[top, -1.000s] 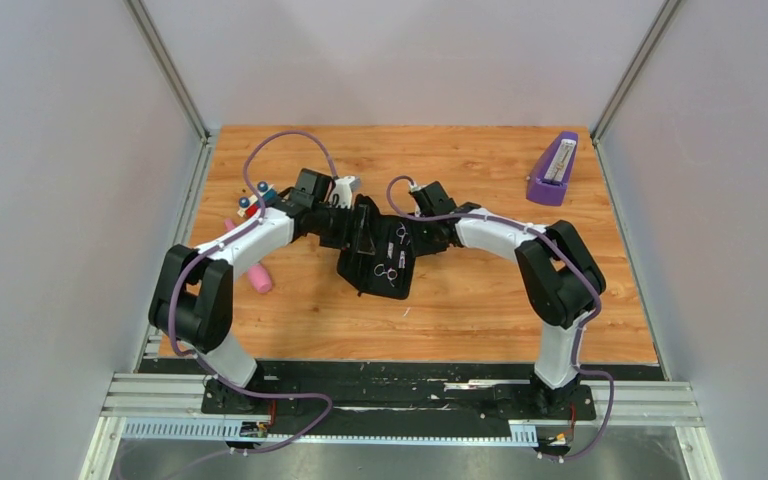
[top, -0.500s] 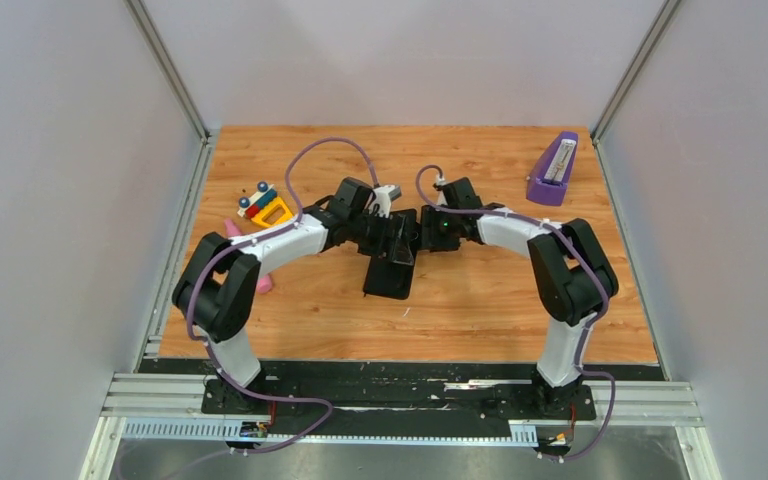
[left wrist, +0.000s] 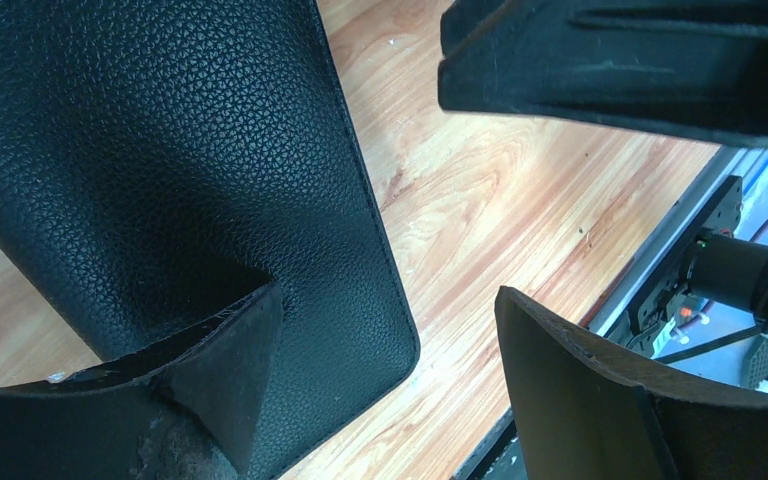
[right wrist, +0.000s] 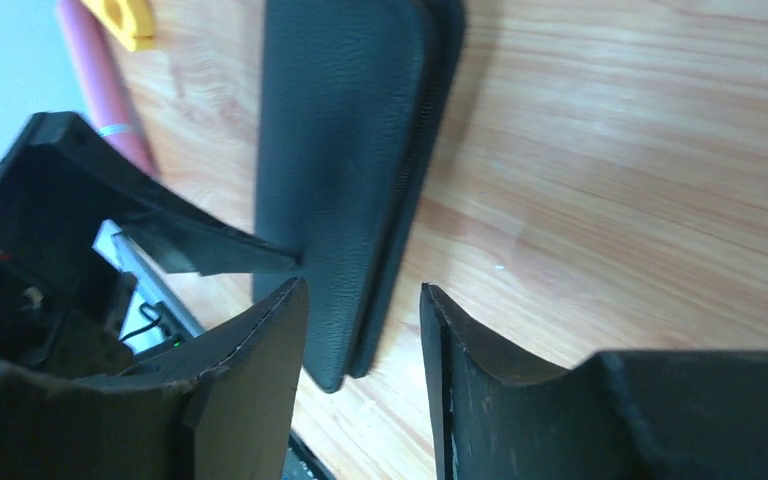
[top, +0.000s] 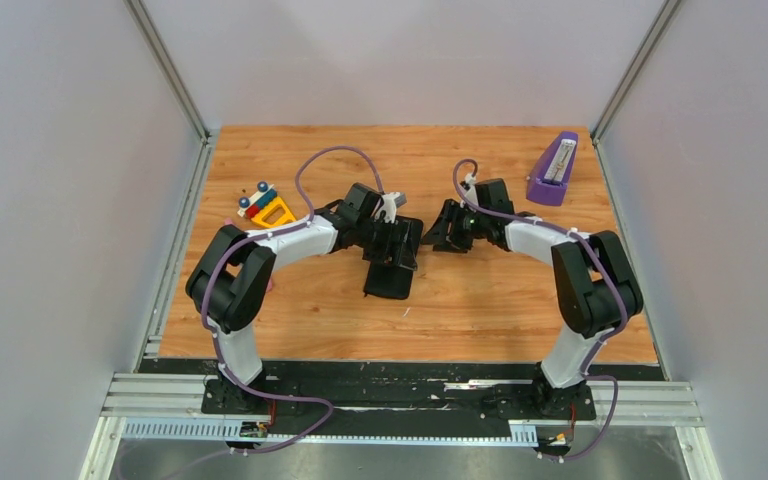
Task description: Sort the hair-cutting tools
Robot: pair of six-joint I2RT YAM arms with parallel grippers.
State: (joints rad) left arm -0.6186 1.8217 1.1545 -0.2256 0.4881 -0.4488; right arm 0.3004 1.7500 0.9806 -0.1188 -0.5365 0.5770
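The black zip case (top: 388,278) lies closed on the wooden table, near the middle. No comb or scissors shows in any view. My left gripper (top: 401,243) is open over the case's middle; in the left wrist view (left wrist: 388,298) one finger sits above the case's leather face (left wrist: 160,150) and the other over bare wood. My right gripper (top: 442,232) is open and empty just right of the case; in the right wrist view (right wrist: 364,290) the case (right wrist: 345,150) lies ahead of the jaws, apart from them.
A purple stand (top: 553,170) stands at the back right. A yellow, red and blue toy (top: 265,206) lies at the back left. The pink tube (right wrist: 100,85) lies left of the case, mostly hidden behind the left arm from above.
The case lay open with two silver scissors showing; now it is folded shut. The left gripper moved right over it and the right gripper rose a little and turned.
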